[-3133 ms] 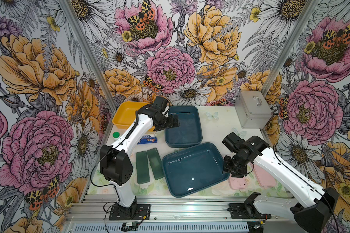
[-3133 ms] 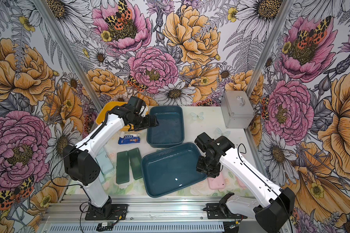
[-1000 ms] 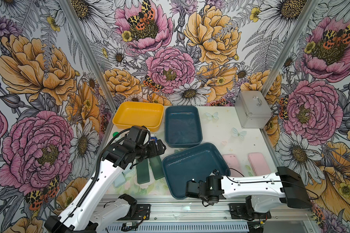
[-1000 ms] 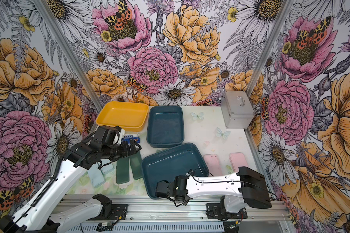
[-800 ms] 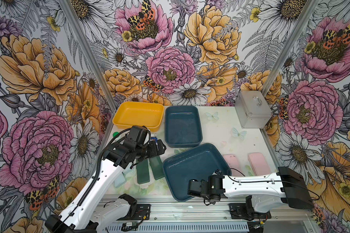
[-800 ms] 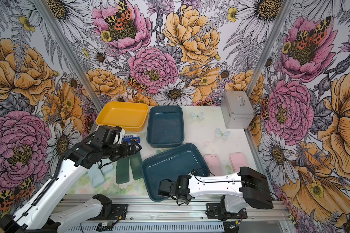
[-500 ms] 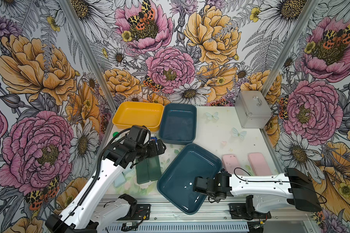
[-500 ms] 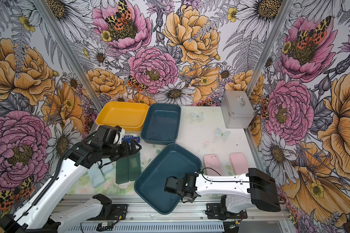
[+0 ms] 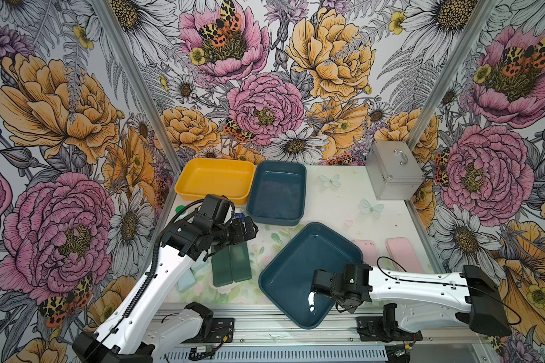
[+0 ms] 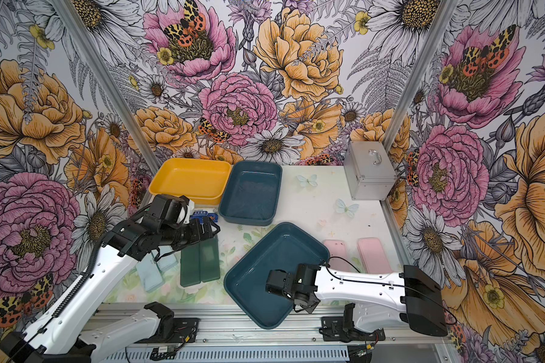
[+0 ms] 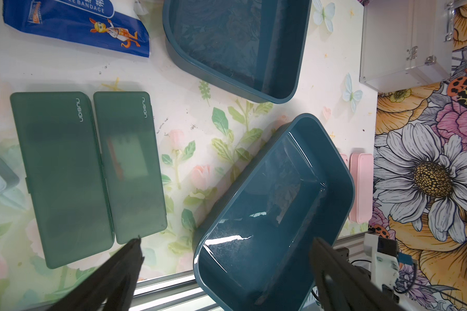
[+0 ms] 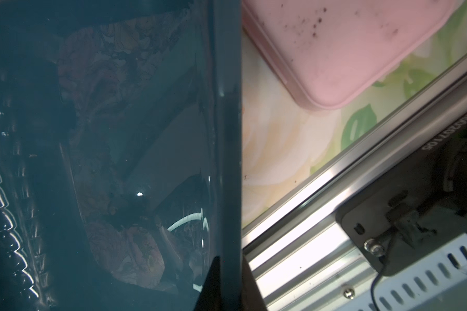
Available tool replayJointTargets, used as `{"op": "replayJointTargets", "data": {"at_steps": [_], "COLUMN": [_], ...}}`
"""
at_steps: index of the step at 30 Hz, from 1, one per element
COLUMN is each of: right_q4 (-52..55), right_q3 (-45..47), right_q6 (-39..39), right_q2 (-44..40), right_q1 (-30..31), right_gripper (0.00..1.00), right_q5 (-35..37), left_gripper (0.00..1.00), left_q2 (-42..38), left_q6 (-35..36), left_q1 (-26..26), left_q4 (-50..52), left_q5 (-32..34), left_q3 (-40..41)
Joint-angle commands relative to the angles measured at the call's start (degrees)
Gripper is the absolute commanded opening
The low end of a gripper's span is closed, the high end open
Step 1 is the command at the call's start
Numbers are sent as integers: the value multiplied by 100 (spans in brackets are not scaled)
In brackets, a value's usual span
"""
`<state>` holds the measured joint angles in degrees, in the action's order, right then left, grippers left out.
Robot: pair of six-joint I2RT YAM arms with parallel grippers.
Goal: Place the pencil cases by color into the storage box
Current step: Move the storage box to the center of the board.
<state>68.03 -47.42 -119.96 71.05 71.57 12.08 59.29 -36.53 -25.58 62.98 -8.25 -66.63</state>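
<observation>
My right gripper (image 9: 320,284) (image 10: 272,284) is shut on the right rim of the near teal storage box (image 9: 296,267) (image 12: 225,134), one finger inside the wall and one outside. The box lies skewed, its front corner over the rail. Two pink pencil cases (image 9: 365,253) (image 9: 403,254) lie right of it. Two dark green cases (image 9: 222,267) (image 9: 240,262) lie side by side left of it, with two pale blue ones (image 9: 185,279) (image 9: 199,267) partly under my left arm. My left gripper (image 9: 249,229) (image 11: 226,239) hovers open above the green cases' far ends.
A yellow tray (image 9: 214,179) and a second teal tray (image 9: 277,188) stand at the back left. A small blue printed packet (image 10: 203,215) lies in front of them. A silver metal case (image 9: 390,176) sits at the back right corner. The aluminium rail (image 9: 265,327) runs along the front.
The right gripper has shut on the near teal box's rim and swung it round, pushing its front corner out over the rail. The far teal tray shifted slightly left. The left arm moved back from over the far tray.
</observation>
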Motion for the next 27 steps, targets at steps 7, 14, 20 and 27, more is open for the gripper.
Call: {"op": "replayJointTargets", "data": {"at_steps": [7, 14, 20, 27], "right_q4": [489, 334, 251, 17], "right_q3": [362, 853, 960, 570], "right_q6": [-2733, -1445, -599, 1089], "right_q2": [-834, -1326, -1257, -561], "right_q1": [-799, -1674, -2278, -3409], "right_gripper": [13, 14, 15, 17], "right_q5": [14, -470, -733, -1063], "left_gripper": [99, 99, 99, 99], "left_q2": [104, 208, 293, 381], "left_q6": [42, 4, -12, -24], "left_q1": [59, 53, 71, 133], "left_q4": [-193, -317, -364, -405], "left_q5": [-83, -94, -96, -99], "left_q3": [-27, -13, -22, -53]}}
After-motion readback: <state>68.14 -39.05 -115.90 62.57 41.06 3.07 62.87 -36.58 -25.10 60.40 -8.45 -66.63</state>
